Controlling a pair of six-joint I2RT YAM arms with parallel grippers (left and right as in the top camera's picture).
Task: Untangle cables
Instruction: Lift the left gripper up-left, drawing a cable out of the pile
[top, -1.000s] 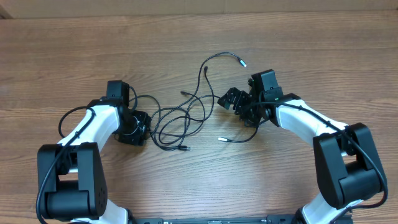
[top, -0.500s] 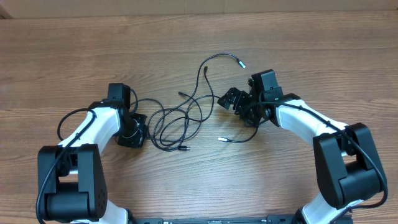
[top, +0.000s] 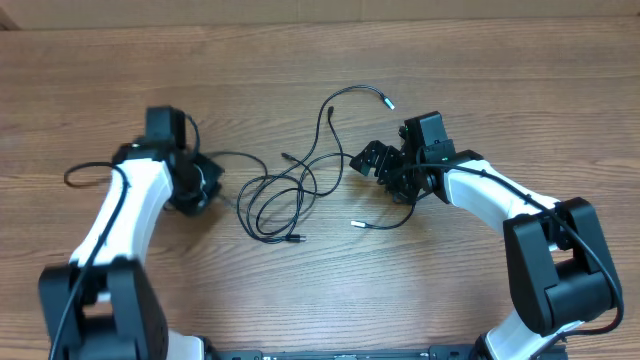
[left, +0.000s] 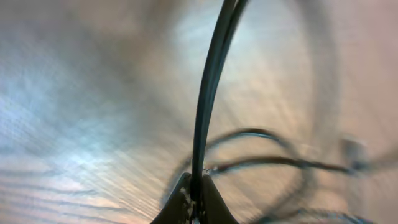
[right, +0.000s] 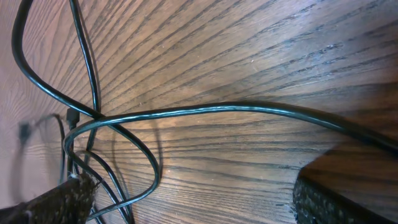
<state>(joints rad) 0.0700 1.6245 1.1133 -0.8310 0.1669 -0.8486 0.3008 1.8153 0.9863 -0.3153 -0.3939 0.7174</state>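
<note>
Jaws on the left gripper (top: 195, 186) are fully closed, pinching one strand of the cables (top: 303, 183) between the fingertips (left: 181, 204), as the left wrist view shows; jaws on the right gripper (top: 374, 160) stand wide apart and hold nothing, though a strand runs across the table (top: 500, 80) just ahead of its fingers (right: 65, 199).

Overhead, the cables lie as loose overlapping loops at table centre; left gripper sits at 9 o'clock of them, right gripper at 2 o'clock; one free end trails to 1 o'clock, and one plug (top: 297, 240) rests at 6 o'clock.

Risks noted, as judgement:
- nothing anchors the far side; a pull toward 9 o'clock may drag the whole bundle instead of separating it;
- crossings near the centre may cinch into a tight knot under tension;
- the pinch is on a thin strand near the tips; a sharp tug may slip it free;
- the strand by the right gripper may snag if that arm moves.
</note>
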